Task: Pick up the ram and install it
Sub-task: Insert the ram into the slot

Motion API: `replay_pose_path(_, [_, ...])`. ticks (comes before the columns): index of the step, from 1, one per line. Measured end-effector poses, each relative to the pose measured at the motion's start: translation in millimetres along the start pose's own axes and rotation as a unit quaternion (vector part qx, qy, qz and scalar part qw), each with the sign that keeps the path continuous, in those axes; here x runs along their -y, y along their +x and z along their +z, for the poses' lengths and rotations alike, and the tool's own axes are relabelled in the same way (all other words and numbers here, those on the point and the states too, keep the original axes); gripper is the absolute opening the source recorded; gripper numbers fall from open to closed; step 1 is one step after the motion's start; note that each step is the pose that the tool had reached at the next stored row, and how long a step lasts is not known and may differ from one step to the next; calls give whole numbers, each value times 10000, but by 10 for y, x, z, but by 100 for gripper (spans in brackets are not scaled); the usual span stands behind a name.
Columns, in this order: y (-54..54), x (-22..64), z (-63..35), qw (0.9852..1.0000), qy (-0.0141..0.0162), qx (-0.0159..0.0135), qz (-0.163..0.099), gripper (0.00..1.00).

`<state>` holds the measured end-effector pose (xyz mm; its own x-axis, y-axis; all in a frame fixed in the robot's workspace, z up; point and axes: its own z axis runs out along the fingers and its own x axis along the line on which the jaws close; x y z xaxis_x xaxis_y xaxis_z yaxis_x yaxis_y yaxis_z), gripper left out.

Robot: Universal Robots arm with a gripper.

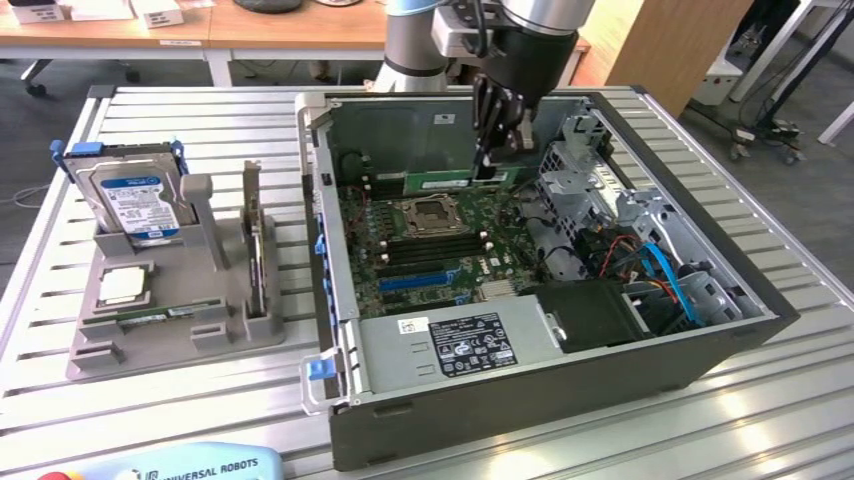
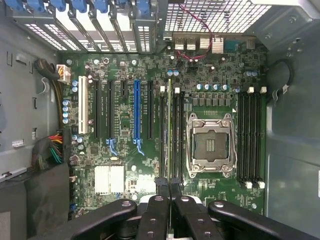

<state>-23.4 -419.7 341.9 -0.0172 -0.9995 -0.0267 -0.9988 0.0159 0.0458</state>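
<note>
The ram (image 2: pixel 169 131) is a thin green stick seen edge-on, hanging over the black memory slots (image 2: pixel 176 135) beside the empty processor socket (image 2: pixel 210 145). My gripper (image 2: pixel 170 187) is shut on its upper end, with both black fingertips pressed together. In the exterior view the gripper (image 1: pixel 491 160) reaches down into the open computer case (image 1: pixel 561 400), and the ram (image 1: pixel 486 172) sits just under the fingers, above the motherboard (image 1: pixel 427 250). I cannot tell whether the ram touches a slot. A second green stick (image 1: pixel 147 318) lies in the grey fixture.
The grey fixture (image 1: pixel 200 330) at the exterior view's left holds a blue-labelled hard drive (image 1: pixel 134 200) and a square silver processor (image 1: pixel 120 285). Inside the case, a drive cage (image 1: pixel 594 190), cables (image 1: pixel 661 270) and a power supply (image 1: pixel 454 345) crowd the motherboard. More memory slots (image 2: pixel 250 135) lie beyond the socket.
</note>
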Motion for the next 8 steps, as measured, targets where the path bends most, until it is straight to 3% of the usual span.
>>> replay_pose_path(8, [2,3,68,10000,0,0,1,12])
